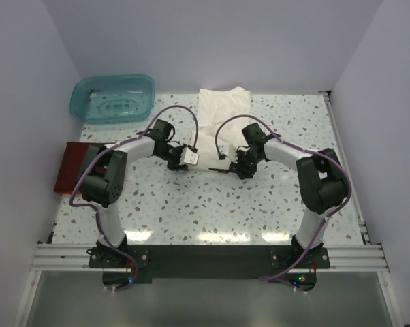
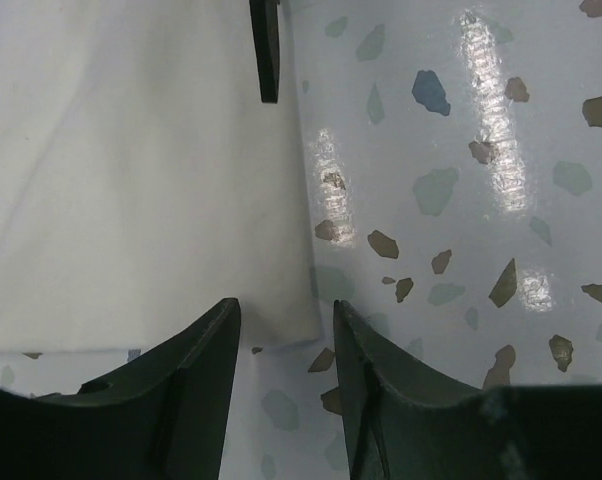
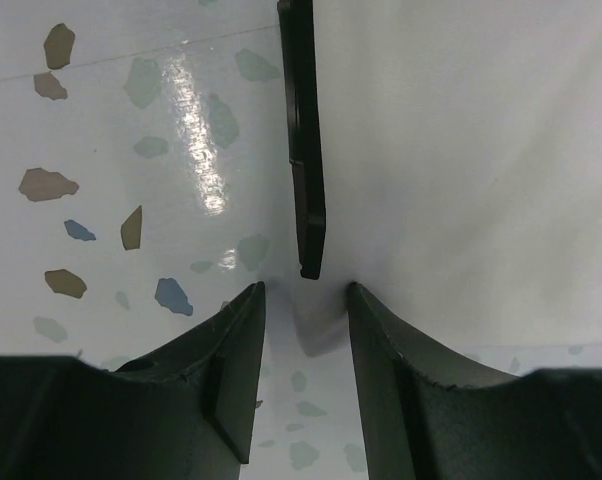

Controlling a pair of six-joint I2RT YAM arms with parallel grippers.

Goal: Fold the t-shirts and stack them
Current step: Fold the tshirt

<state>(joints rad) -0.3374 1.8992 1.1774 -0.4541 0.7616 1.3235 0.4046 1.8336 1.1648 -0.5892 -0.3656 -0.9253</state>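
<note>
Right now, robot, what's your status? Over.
Left gripper, right gripper open, at near corners of white t-shirt. Shirt flat on table. Teal tub well clear, back left.

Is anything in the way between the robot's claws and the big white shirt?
Nothing visible. The left gripper and right gripper sit open, right at the near edge of the cream-white cloth t-shirt on the speckled table.

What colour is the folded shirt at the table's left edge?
The shirt is dark red; clearest in the top external view.
</note>
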